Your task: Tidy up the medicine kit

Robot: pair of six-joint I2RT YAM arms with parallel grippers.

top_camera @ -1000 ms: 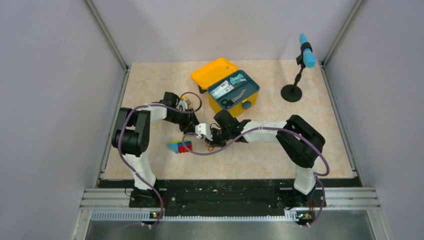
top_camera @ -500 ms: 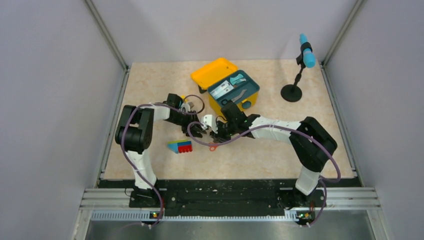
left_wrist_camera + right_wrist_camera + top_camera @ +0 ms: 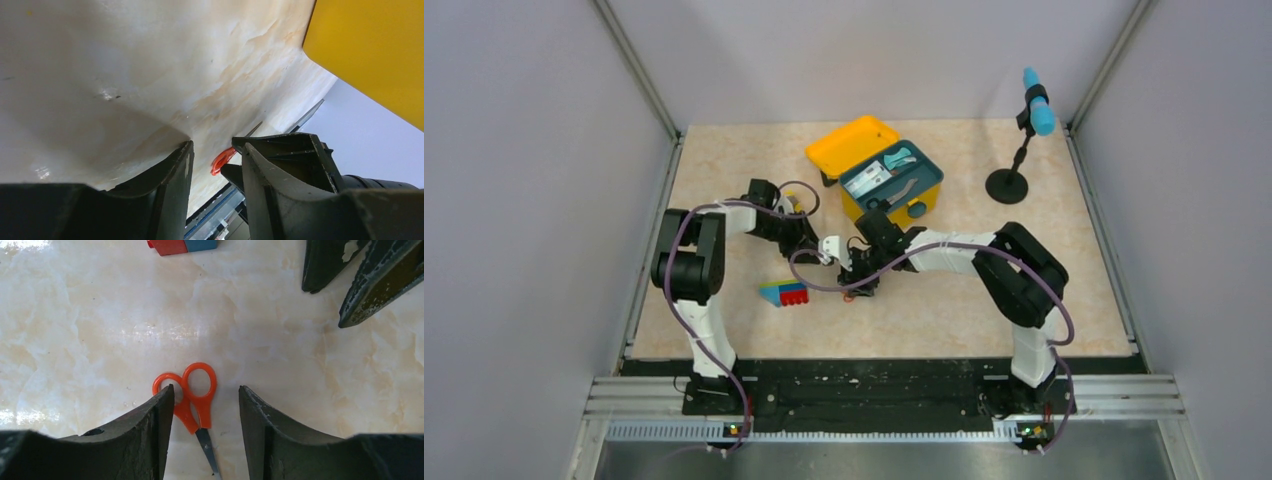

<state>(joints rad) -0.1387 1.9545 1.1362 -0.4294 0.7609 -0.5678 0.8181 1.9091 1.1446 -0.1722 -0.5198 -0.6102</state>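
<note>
The yellow medicine kit (image 3: 902,198) stands open at the back, its lid (image 3: 852,145) flung left and a teal tray (image 3: 889,172) with tools inside. Orange-handled scissors (image 3: 192,397) lie flat on the table between the open fingers of my right gripper (image 3: 206,388), which hangs low over them; the left finger covers part of one loop. In the top view the right gripper (image 3: 856,283) hides most of the scissors. My left gripper (image 3: 812,246) is open and empty just beside it, low over the table (image 3: 125,75), with the kit's yellow wall (image 3: 370,50) behind.
A multicoloured toy block (image 3: 785,293) lies left of the scissors and shows at the top edge of the right wrist view (image 3: 182,245). The left gripper's fingers (image 3: 320,265) sit close ahead of my right gripper. A black stand with a blue-tipped rod (image 3: 1024,140) is at the back right.
My right gripper has opened over the scissors, straddling them. My left gripper has drawn back slightly to the left. The kit and block have not moved.
</note>
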